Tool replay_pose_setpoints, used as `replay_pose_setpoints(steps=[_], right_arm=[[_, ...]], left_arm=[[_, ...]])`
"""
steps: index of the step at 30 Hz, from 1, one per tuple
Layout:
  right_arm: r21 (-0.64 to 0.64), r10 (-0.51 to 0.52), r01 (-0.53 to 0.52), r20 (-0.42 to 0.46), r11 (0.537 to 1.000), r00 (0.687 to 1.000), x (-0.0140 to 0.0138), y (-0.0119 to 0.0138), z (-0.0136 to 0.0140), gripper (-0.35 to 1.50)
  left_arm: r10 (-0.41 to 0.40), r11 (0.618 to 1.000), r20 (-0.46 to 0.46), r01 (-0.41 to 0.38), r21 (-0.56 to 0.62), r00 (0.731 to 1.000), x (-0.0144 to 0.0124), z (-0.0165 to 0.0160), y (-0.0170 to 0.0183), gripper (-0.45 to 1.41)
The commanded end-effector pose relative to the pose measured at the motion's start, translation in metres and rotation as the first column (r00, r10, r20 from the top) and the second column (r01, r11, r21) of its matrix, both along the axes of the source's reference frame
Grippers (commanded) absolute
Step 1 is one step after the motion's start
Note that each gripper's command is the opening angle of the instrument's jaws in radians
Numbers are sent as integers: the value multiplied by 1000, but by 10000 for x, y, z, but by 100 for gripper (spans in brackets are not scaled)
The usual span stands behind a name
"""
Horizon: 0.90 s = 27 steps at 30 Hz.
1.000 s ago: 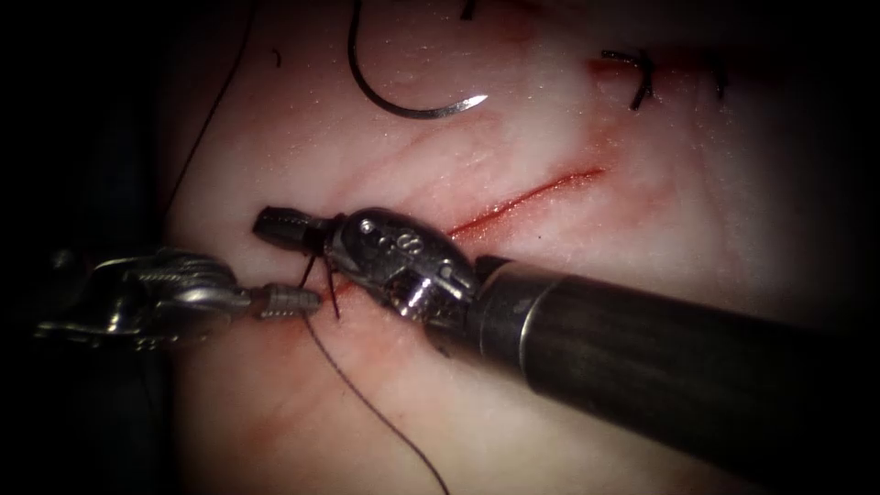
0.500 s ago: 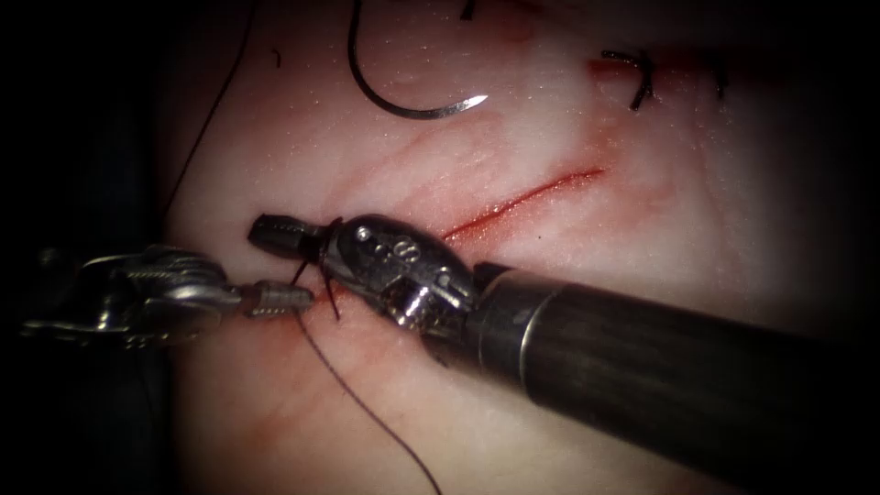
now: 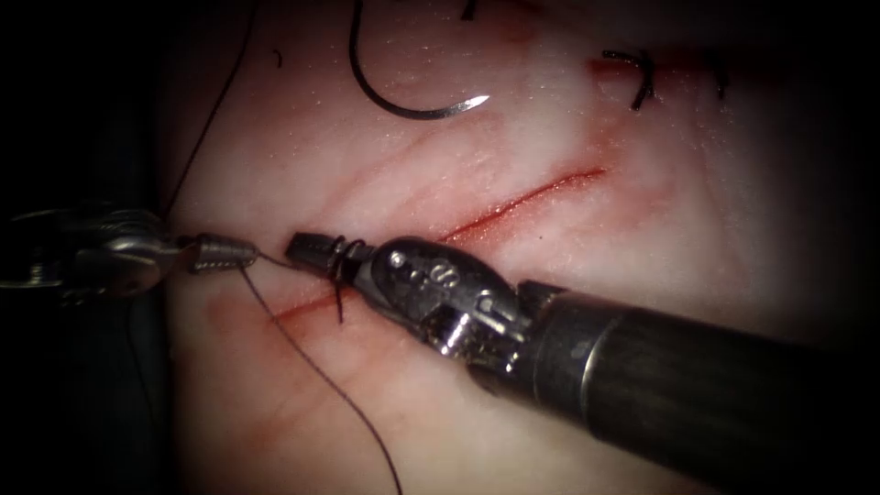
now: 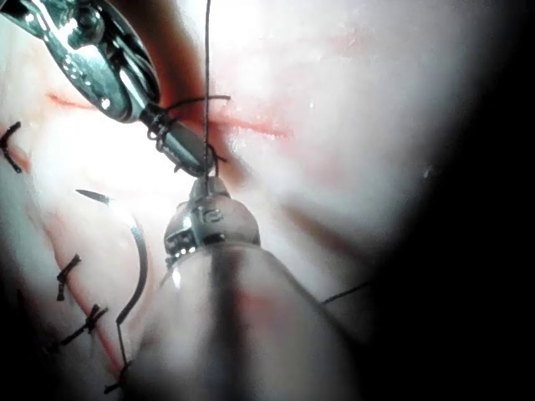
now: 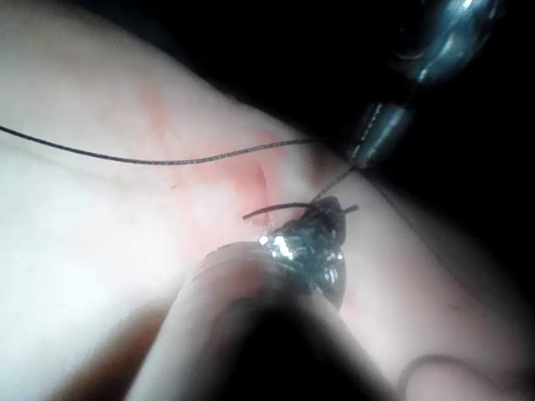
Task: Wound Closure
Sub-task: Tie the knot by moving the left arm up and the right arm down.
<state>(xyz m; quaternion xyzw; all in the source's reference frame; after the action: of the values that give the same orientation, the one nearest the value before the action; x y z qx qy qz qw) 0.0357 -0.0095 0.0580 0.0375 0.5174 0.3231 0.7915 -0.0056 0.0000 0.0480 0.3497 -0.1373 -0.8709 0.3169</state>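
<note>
Left end effector (image 3: 225, 254) moved left and up, away from the cut, jaws clamped on the thin dark suture thread (image 3: 312, 362). Right end effector (image 3: 307, 249) shifted right and slightly down; thread loops now sit wrapped around its closed jaws, a short taut strand spanning between both tips.

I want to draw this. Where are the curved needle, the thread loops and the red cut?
needle (image 3: 403, 108): endoscope view, middle of its curve, lying on the tissue.
thread loops (image 3: 337, 257): endoscope view, wraps around the right tool's jaws.
cut (image 3: 532, 194): endoscope view, red line's middle.

Both grippers (image 3: 225, 254) (image 3: 307, 248) closed, tip-to-tip.
</note>
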Motion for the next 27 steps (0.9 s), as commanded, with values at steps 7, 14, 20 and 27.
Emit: replay_pose_setpoints(steps=[7,14,20,27], right_arm=[[-36,-44,44,5,998,999,-6,-17,-1,-35],[-53,-78,79,19,995,997,-24,-39,2,-35],[-104,-131,134,30,986,991,-24,-45,11,-35],[-107,-141,144,37,984,989,-24,-48,20,-35]], left_arm=[[-6,1000,4,6,10,1000,-9,7,8,-35],[-10,1000,4,9,23,1000,-6,6,23,-35],[-14,1000,1,14,27,1000,-5,5,33,-35],[-41,998,-13,41,37,999,6,4,45,-35]])
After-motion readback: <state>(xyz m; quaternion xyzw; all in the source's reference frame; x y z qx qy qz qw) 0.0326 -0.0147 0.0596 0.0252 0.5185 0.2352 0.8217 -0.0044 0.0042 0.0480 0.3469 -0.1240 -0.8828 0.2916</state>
